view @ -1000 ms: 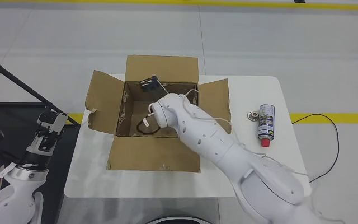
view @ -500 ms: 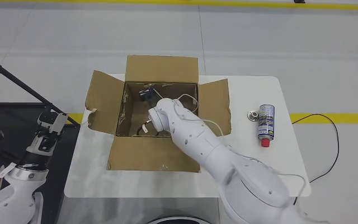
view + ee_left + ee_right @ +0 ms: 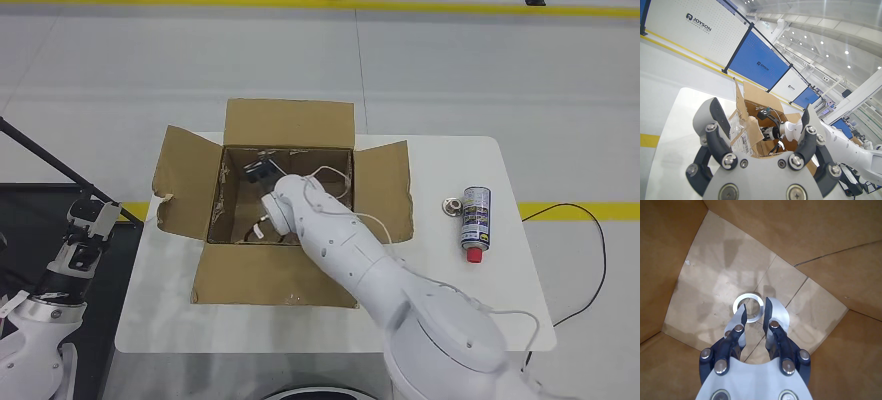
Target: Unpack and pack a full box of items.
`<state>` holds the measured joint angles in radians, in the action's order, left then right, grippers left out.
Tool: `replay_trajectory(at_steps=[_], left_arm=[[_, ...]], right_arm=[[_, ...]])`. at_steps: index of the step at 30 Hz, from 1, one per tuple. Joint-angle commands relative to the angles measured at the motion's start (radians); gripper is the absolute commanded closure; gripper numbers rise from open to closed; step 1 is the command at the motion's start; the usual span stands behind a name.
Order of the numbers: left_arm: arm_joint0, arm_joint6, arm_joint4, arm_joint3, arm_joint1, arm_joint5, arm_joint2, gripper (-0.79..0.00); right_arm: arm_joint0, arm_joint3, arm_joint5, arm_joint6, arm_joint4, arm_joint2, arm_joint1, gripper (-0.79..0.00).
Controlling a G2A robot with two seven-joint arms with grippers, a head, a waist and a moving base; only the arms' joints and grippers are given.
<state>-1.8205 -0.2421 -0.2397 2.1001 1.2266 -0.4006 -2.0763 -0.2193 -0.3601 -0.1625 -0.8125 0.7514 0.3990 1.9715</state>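
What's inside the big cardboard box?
A silver metal ring lies on the floor of the box, with the open right gripper at it. The gripper covers part of the floor, so anything beneath it cannot be seen.

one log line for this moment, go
right pincer open, inside box over metal ring on its floor | left pincer open, beside table | spray can on table outside box
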Motion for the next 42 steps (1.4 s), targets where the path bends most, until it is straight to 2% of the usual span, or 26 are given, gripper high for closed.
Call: replay_trajectory(at_steps=[1,7,13,18,23,24,26,28,31,37,42], left_arm=[[0.000,0.000,0.000,0.000,0.000,0.000,0.000,-0.785],[0.000,0.000,0.000,0.000,0.000,0.000,0.000,-0.785],[0.000,0.000,0.000,0.000,0.000,0.000,0.000,-0.785],[0.000,0.000,0.000,0.000,0.000,0.000,0.000,-0.785],[0.000,0.000,0.000,0.000,0.000,0.000,0.000,-0.785],[0.000,0.000,0.000,0.000,0.000,0.000,0.000,-0.785],[0.000,0.000,0.000,0.000,0.000,0.000,0.000,-0.785],[0.000,0.000,0.000,0.000,0.000,0.000,0.000,-0.785],[0.000,0.000,0.000,0.000,0.000,0.000,0.000,-0.785],[0.000,0.000,0.000,0.000,0.000,0.000,0.000,-0.785],[0.000,0.000,0.000,0.000,0.000,0.000,0.000,-0.785]], right_arm=[[0.002,-0.008,0.032,-0.015,-0.004,0.008,-0.002,-0.280],[0.001,-0.081,0.078,-0.043,0.006,0.036,-0.025,-0.299],[-0.031,-0.251,0.082,-0.075,0.039,0.095,-0.089,-0.299],[-0.118,-0.513,0.050,-0.154,0.133,0.176,-0.177,-0.305],[-0.299,-0.904,0.054,-0.293,0.285,0.322,-0.288,-0.329],[-0.347,-0.990,0.063,-0.324,0.318,0.355,-0.308,-0.372],[-0.441,-1.154,0.084,-0.375,0.385,0.421,-0.343,-0.545],[-0.524,-1.306,0.110,-0.419,0.434,0.486,-0.371,-0.659],[-0.620,-1.493,0.133,-0.453,0.499,0.576,-0.399,-0.776],[-0.729,-1.748,0.094,-0.457,0.621,0.773,-0.430,-0.785],[-0.741,-1.795,0.029,-0.463,0.684,0.959,-0.444,-0.785]])
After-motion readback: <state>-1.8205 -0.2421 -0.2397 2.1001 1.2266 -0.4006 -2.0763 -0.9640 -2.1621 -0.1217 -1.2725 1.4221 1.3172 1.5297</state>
